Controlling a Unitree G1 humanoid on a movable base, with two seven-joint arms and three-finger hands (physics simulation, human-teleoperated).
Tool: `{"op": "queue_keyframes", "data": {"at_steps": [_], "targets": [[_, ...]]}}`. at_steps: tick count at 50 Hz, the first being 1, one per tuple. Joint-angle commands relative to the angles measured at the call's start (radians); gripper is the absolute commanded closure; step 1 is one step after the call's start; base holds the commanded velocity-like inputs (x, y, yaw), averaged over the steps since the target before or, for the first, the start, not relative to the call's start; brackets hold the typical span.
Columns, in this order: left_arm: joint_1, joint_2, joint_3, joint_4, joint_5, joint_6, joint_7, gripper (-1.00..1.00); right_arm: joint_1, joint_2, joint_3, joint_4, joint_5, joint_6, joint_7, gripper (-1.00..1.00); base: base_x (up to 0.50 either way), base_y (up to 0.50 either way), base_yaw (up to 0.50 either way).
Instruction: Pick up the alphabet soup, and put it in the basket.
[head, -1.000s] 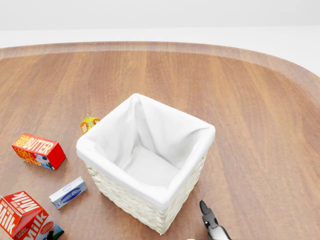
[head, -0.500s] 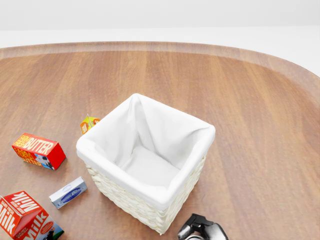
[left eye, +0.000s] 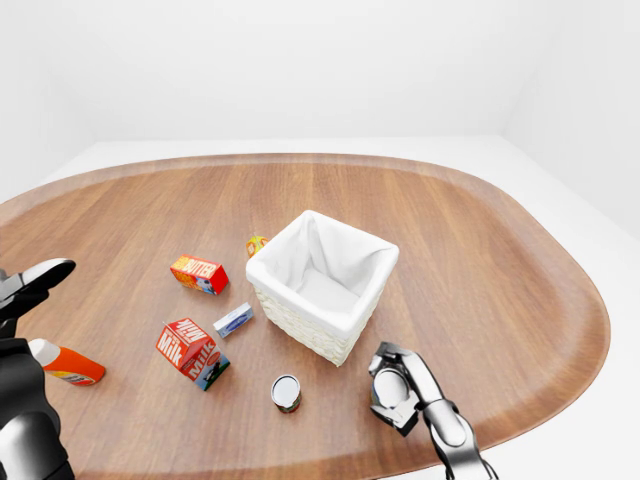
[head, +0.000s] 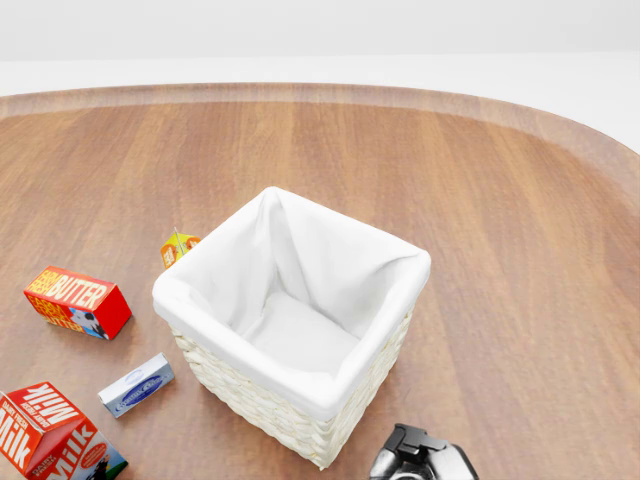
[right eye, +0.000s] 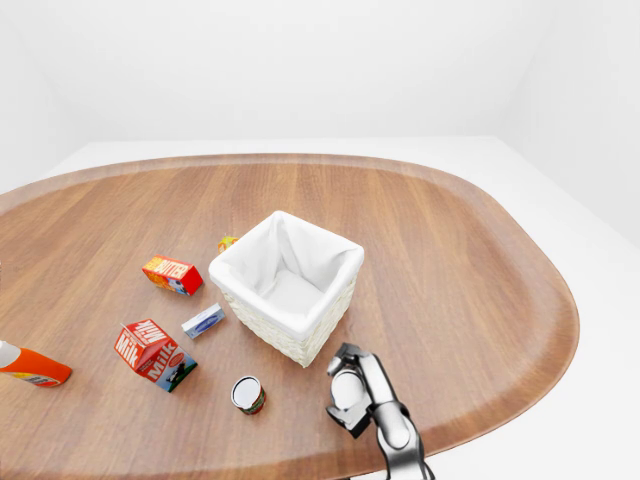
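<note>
right hand (left eye: 395, 385) closed around a can beside basket (left eye: 322, 285); soup can (left eye: 286, 393) near.

Head view: angled steeply down, close on the basket (head: 290, 330). Eye views: higher, wider, taking in the whole table (left eye: 480, 250), nearly the same picture, slightly offset sideways. Basket and cartons shared by all three.

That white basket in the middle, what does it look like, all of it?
The basket is square, woven of pale wicker, with a white cloth lining folded over its rim. It stands upright on the wooden table, turned corner-on in the left-eye view, and looks empty inside. A small orange carton sits close by its upper left side; nothing is seen touching it. The right hand hovers lower right of it, apart.
</note>
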Motion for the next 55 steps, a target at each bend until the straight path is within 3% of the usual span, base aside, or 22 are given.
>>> {"op": "queue_keyframes", "data": {"at_steps": [1,6,39,55], "targets": [[-0.004,-0.002,-0.008,0.020,0.008,0.000,-0.009,-1.00,0.084,-0.005,0.002,-0.254,0.026,0.082,0.031,1.00,0.00,0.00,0.00],[0.006,0.002,0.004,-0.016,-0.007,0.000,0.005,-1.00,0.103,-0.008,-0.005,-0.326,0.025,0.115,0.047,1.00,0.00,0.00,0.00],[-0.001,-0.001,0.000,-0.003,0.003,0.000,-0.001,-1.00,0.104,0.002,-0.016,-0.678,-0.007,0.115,0.130,1.00,0.00,0.00,0.00],[0.006,0.002,0.011,-0.035,-0.013,0.000,0.012,-1.00,0.003,0.000,-0.001,-0.922,-0.058,0.115,0.202,1.00,0.00,0.00,0.00]]}}
